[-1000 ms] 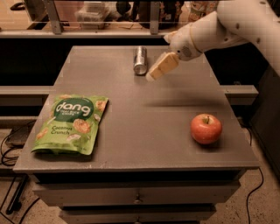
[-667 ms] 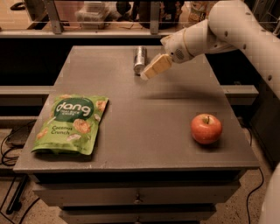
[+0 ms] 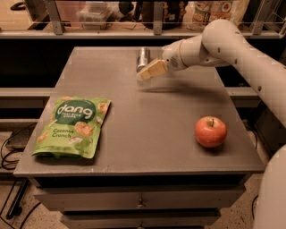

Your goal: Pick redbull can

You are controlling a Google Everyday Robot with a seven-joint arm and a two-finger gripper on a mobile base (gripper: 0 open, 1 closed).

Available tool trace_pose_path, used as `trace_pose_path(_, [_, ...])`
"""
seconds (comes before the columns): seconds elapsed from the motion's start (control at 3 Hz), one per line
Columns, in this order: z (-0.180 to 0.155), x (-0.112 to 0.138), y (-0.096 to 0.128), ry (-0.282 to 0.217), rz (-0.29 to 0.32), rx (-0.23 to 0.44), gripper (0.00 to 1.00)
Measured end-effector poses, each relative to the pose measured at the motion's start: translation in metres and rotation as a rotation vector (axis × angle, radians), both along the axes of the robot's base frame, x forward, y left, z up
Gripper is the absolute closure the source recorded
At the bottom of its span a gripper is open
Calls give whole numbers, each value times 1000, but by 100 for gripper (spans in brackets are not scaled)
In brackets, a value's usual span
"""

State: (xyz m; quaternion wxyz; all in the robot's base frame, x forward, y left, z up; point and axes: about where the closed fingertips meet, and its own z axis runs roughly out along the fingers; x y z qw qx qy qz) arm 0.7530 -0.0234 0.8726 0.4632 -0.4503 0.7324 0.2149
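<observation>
The redbull can (image 3: 142, 58), slim and silver-grey, lies on its side at the far middle of the grey table (image 3: 147, 120). My gripper (image 3: 146, 74), with tan fingers on a white arm reaching in from the right, hovers just in front of and partly over the can's near end. It holds nothing that I can see.
A green Dang chips bag (image 3: 73, 126) lies flat at the front left. A red apple (image 3: 210, 131) sits at the front right. A shelf with containers (image 3: 96, 11) runs behind the table. Drawers are below the table top.
My gripper and arm have moved left and slightly down, from right of the can to just over its near end. The can, bag and apple have not moved.
</observation>
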Motion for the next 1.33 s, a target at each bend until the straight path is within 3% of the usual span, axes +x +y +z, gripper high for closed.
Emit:
trace_pose_path(1.0, [-23, 15, 26, 51, -41, 159, 0])
trace_pose_path(1.33, [-26, 19, 35, 62, -43, 181, 0])
